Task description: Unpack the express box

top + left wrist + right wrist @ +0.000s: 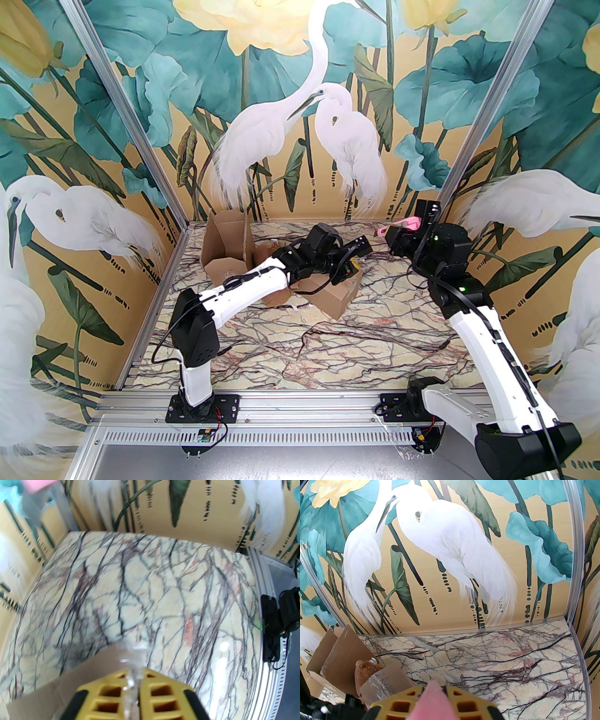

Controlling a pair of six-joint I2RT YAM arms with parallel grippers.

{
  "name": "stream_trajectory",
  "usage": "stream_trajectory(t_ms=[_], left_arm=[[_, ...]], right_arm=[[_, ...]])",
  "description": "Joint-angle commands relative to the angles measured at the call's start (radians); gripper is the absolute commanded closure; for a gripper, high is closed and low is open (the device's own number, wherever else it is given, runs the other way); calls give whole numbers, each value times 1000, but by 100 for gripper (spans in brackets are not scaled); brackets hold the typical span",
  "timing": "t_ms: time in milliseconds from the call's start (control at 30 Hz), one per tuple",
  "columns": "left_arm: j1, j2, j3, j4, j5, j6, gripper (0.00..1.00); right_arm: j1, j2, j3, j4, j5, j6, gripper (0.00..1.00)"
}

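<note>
Left end effector (pixel 135 681) pinches a blurred clear strip (pixel 134 654) over the box flap (pixel 58 686); right end effector (pixel 433 692) grips a pink item (pixel 431 706), cut off below.

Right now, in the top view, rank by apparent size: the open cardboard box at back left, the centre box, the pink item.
1. open cardboard box, flaps up.
2. centre box, but the left arm hides part of it, so 1 and 2 are unsure.
3. pink item, clearly smallest.
</note>
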Motion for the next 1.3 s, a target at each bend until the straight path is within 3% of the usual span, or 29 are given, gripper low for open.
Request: stream_trajectory(t_ms=[0,167,267,467,733,1267], left_arm=[[61,-87,-32,51,-94,-139,73],[143,-134,-102,85,-162,-281,26],[171,-116,-94,51,-187,-330,20],[217,-3,-1,-98,-211,-412,17],[246,79,33,-181,-188,-417,14],[247,111,-7,-197,-158,-368,17]], right_arm=[[1,-1,-36,-8,-113,-78,100],[39,14,-74,2,-227,-151,100],[79,42,-67,-15,-235,-201,100],[179,119,-49,-27,-228,-293,100],[222,214,-37,7,-220,-340,100],[251,241,-34,36,-164,-396,100]])
